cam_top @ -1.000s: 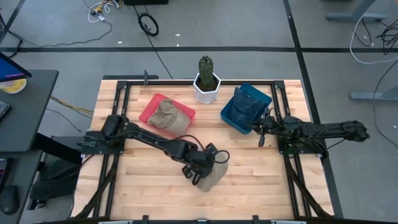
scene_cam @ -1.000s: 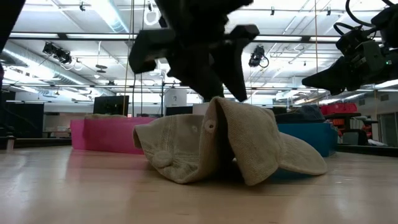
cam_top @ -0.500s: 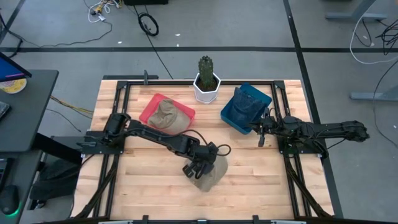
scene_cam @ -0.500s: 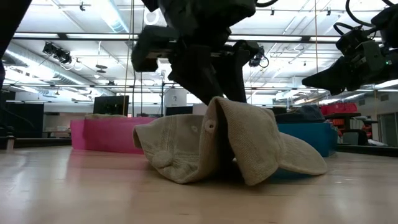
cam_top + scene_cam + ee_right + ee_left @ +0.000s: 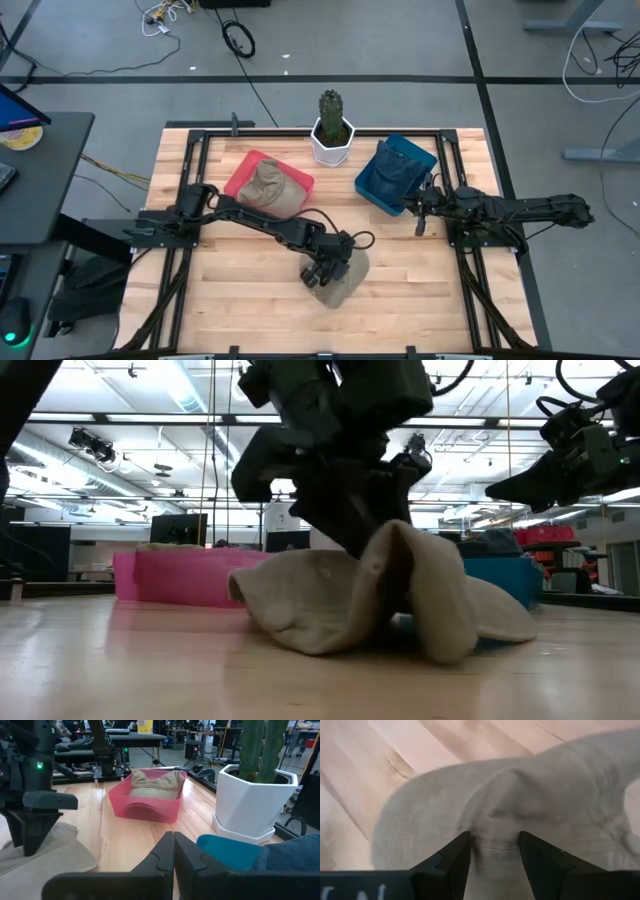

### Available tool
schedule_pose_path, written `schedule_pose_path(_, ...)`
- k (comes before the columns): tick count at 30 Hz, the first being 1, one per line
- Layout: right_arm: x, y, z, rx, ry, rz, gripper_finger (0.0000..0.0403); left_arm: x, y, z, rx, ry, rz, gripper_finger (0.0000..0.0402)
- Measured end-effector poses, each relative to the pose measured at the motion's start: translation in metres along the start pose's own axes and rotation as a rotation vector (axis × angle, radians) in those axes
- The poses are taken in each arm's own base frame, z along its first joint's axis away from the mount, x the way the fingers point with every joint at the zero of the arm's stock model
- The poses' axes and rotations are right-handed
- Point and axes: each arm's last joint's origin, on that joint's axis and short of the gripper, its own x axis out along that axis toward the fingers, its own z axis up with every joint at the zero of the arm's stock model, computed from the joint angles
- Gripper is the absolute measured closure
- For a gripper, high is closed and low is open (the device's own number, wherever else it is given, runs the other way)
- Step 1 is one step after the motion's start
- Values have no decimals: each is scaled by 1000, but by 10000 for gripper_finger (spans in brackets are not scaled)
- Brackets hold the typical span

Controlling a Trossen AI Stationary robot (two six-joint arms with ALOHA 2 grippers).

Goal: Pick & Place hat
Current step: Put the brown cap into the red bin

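My left end effector (image 5: 325,272) pressed onto tan hat (image 5: 338,283) mid-table, fingers closing on a fabric fold btw them.

**Two dark robot arms, seen from above and close up**

Both built of matte black jointed segments, slim along the links and blocky at the wrists. Left gripper (image 5: 325,276) with two flat, wedge-shaped black fingers (image 5: 449,862). Right gripper (image 5: 421,224) with angular black fingers (image 5: 162,855), edges bevelled. Thin black cable looped beside the left wrist. Small green light on the left arm's housing.
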Motion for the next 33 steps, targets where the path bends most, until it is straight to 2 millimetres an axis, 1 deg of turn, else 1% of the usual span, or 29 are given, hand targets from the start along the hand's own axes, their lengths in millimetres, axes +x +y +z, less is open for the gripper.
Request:
schedule_pose_path(2, 0, 0, 0, -1, 3, -1, 394, 0, 0, 0, -16, 3, -2, 237)
schedule_pose_path(4, 0, 0, 0, -1, 5, 0, 394, 0, 0, 1, -19, -6, 4, 265)
schedule_pose_path(5, 0, 0, -1, -1, 6, -1, 394, 0, 0, 1, -19, -5, 4, 286)
schedule_pose_path(8, 0, 0, -1, -2, 8, 0, 394, 0, 1, 1, -18, -14, 10, 367)
schedule_pose_path(9, 0, 0, -1, -2, 9, -1, 394, 0, 1, 1, -20, -13, 9, 383)
schedule_pose_path(13, 0, 0, -1, -2, 9, 0, 394, 0, 4, -1, -55, -5, 22, 389)
schedule_pose_path(17, 0, 0, -1, -2, 9, 0, 394, -6, 8, -2, -78, 39, 95, 394)
schedule_pose_path(23, 0, 0, -1, -2, 7, 0, 394, -23, 15, -14, -154, 184, 185, 396)
schedule_pose_path(27, 0, 0, -1, -2, 7, 0, 394, -44, 21, -20, -255, 269, 282, 396)
schedule_pose_path(31, 0, 0, -1, -2, 8, -1, 394, -72, 28, -21, -396, 252, 363, 397)
schedule_pose_path(33, 0, 0, -1, -2, 7, -1, 394, -86, 33, -21, -528, 211, 408, 397)
